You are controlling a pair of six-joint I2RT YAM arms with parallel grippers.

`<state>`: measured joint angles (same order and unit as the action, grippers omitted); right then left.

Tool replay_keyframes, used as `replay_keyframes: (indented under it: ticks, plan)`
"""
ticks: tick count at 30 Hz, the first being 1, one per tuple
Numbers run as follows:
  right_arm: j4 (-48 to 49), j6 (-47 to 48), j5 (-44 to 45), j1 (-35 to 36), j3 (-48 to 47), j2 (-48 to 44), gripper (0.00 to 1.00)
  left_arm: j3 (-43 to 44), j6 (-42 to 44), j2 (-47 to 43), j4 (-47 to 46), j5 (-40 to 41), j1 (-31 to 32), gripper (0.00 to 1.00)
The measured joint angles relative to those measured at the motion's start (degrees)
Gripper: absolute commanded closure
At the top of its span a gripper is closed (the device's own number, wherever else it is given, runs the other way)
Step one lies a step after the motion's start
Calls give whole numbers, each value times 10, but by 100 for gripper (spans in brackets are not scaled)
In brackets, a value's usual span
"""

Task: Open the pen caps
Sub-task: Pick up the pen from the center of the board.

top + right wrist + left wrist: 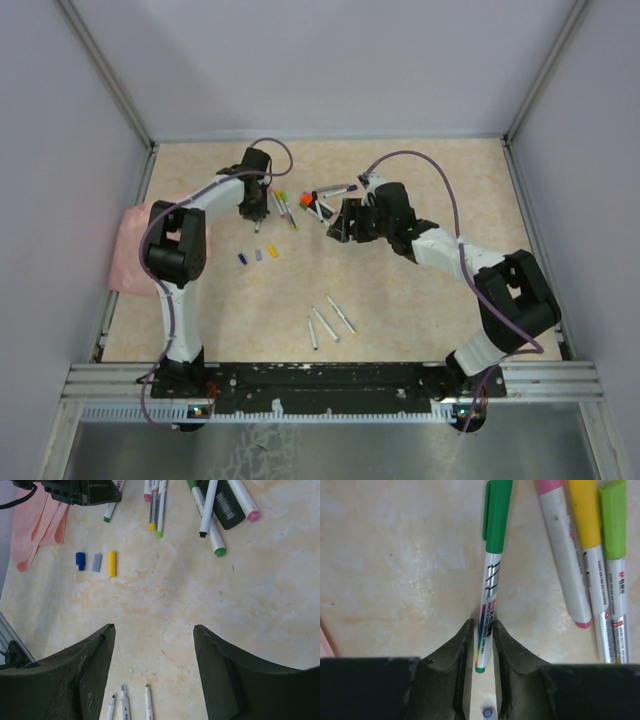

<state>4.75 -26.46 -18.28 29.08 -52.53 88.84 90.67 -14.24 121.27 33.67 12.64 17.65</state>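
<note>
One green-capped pen (489, 595) lies lengthwise inside your left gripper (483, 625), cap (498, 515) pointing away; whether it is clamped is unclear; your right gripper (153, 628) gapes wide.

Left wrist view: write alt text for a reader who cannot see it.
The left pincer straddles the tail end of a green-capped white marker lying on a beige table. To its right lie a pink-capped marker, a yellow-capped marker and a lime-capped marker.

Not much was readable: the lime-capped pen (618, 600) had a red "M" logo, the green-capped pen (490, 590) had print too tiny to read, and the dark highlighter (231, 517) carried a barcode.
</note>
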Motion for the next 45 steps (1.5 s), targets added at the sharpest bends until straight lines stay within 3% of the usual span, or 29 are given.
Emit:
replay_keyframes:
  ticks: [12,15,18,21,32,40,45]
  plan:
    - [1,-7,0,0,12,-22,36,-11,33,-8,-2,-32,-21,69]
    - [0,-8,0,0,13,-26,36,-9,41,-7,0,-40,-23,75]
    - [1,-9,0,0,16,-30,36,-3,47,-3,5,-43,-25,91]
    - [4,-12,0,0,19,-32,36,8,51,3,14,-43,-27,100]
    - [20,-25,-18,0,36,-46,36,10,51,-4,19,-39,-28,100]
    - [89,-59,-59,0,55,-69,36,-51,49,-128,1,-93,-30,100]
    - [169,-108,-90,0,73,-81,36,-139,49,-253,-57,-189,-30,100]
